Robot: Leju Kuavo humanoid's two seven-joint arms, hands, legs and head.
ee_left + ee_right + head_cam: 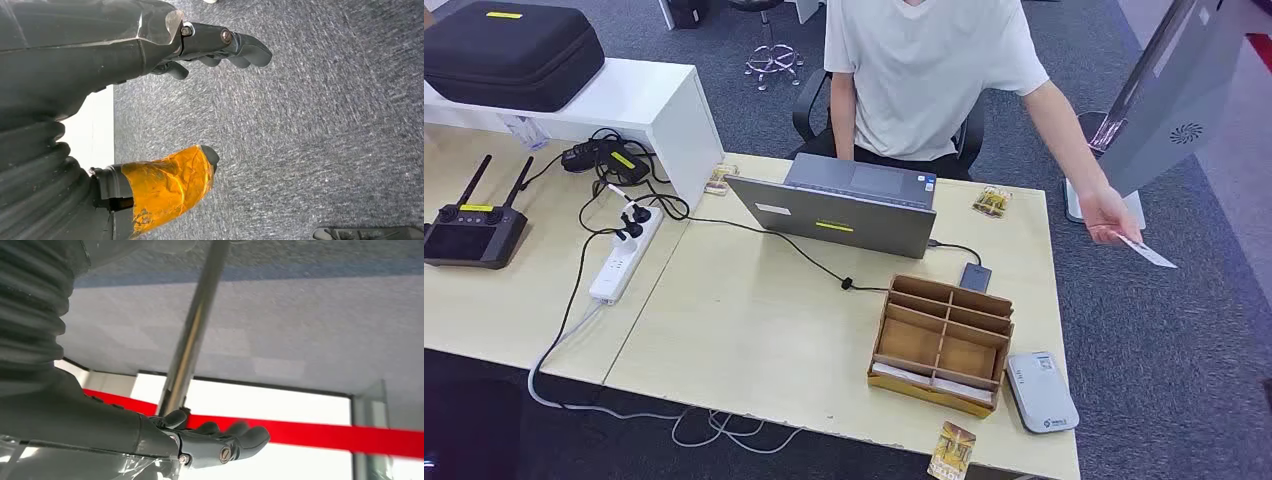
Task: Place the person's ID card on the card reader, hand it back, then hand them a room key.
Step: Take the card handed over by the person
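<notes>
1. Nearest to the camera, at the front edge of the pale wooden desk (754,330), lies a small colourful card (951,451), and beside it the white, rounded card reader (1042,391), flat and smooth, probably placed there for easy reach.
2. The cardboard organiser (941,341) has open compartments; flat white things lie in both its front slots, maybe room keys, I cannot tell.
3. The person (929,70) sits behind the grey laptop (849,205) and holds out the ID card (1146,250), thin and white, past the desk's side, in the person's hand (1107,213), I think as an offer to the robot.
4. The left hand (220,47) hangs over grey carpet, its fingers loosely curled, its thumb wrapped in orange tape, holding nothing.
5. The right hand (220,440) has its dark fingers slightly bent and apart, empty.
</notes>
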